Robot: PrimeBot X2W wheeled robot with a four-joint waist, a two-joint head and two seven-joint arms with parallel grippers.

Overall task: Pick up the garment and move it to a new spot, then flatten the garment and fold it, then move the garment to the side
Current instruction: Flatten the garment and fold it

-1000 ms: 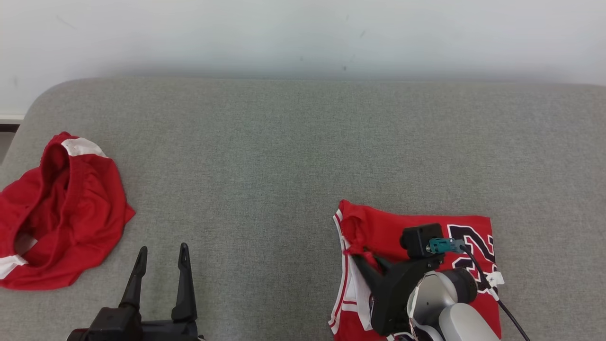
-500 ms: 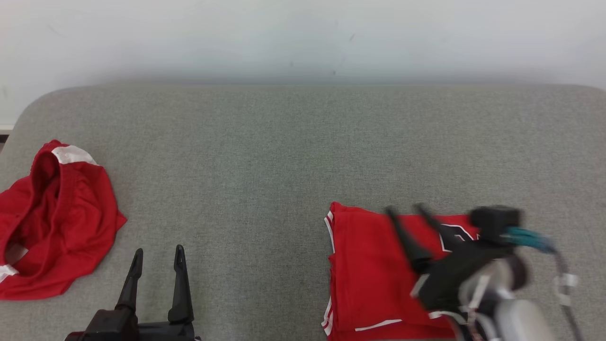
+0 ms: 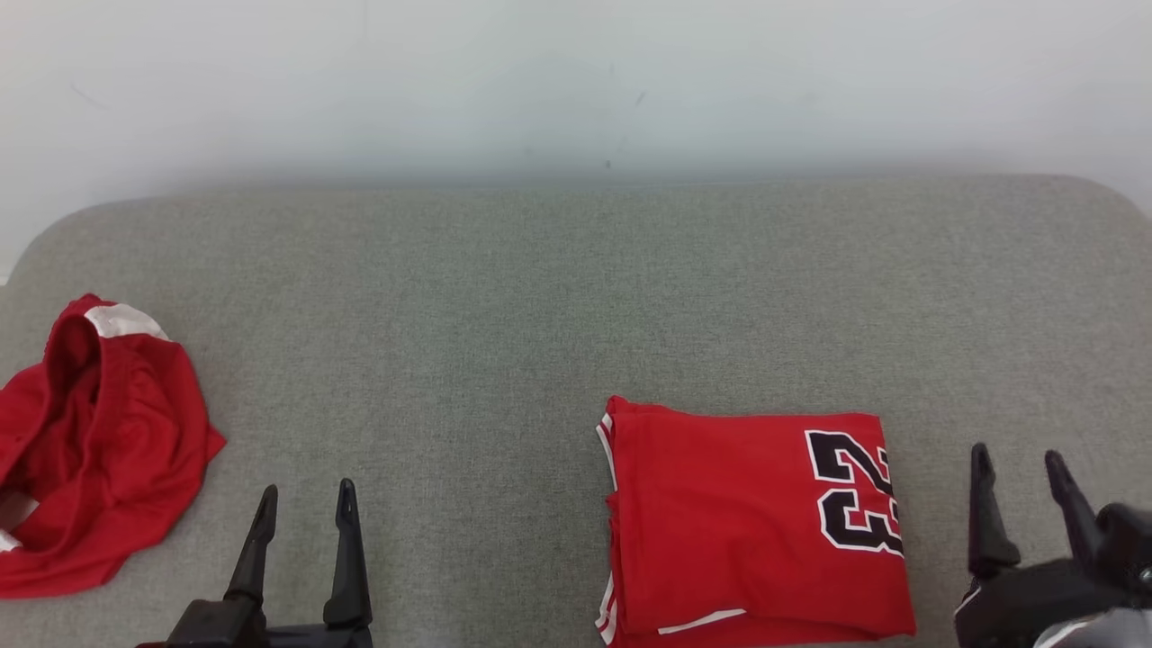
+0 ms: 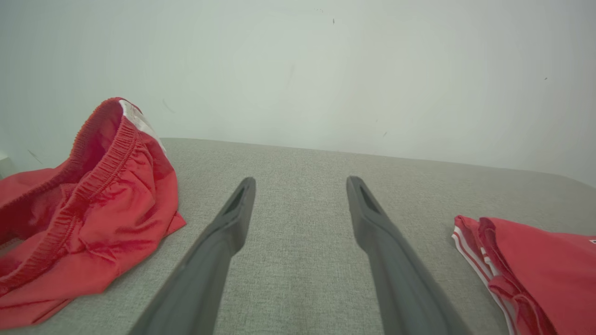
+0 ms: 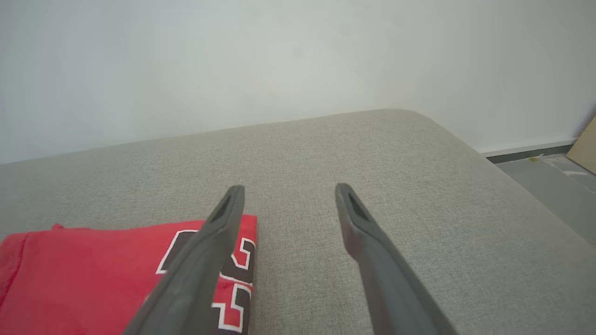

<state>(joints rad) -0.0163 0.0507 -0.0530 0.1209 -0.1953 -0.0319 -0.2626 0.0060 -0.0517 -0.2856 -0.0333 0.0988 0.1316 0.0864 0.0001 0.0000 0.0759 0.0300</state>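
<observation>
Surface: a grey upholstered top [image 3: 540, 297] with a fine woven texture, flat, and with rounded far corners.
Room: a plain pale wall [image 3: 576, 81] stands right behind the far edge. Past the right-hand far corner, the right wrist view shows a dark baseboard [image 5: 526, 151] and a strip of grey floor [image 5: 545, 181].
Garment: one red jersey [image 3: 747, 513] of smooth, thin cloth. It is folded into a neat rectangle with white-and-red trim along its left fold and a black "23" outlined in white. It lies flat on the near half, right of the middle and well in from the right edge.
Other cloth: one pair of red shorts [image 3: 99, 450], crumpled, with a gathered elastic waistband and white patches, by the left edge.
Left gripper [image 3: 307, 488]: two dark tapered fingers spread wide, holding nothing, over bare fabric between the shorts and the jersey.
Right gripper [image 3: 1015, 452]: fingers parted just as wide and empty, just right of the jersey and clear of it.
Count: two garments, two grippers.
</observation>
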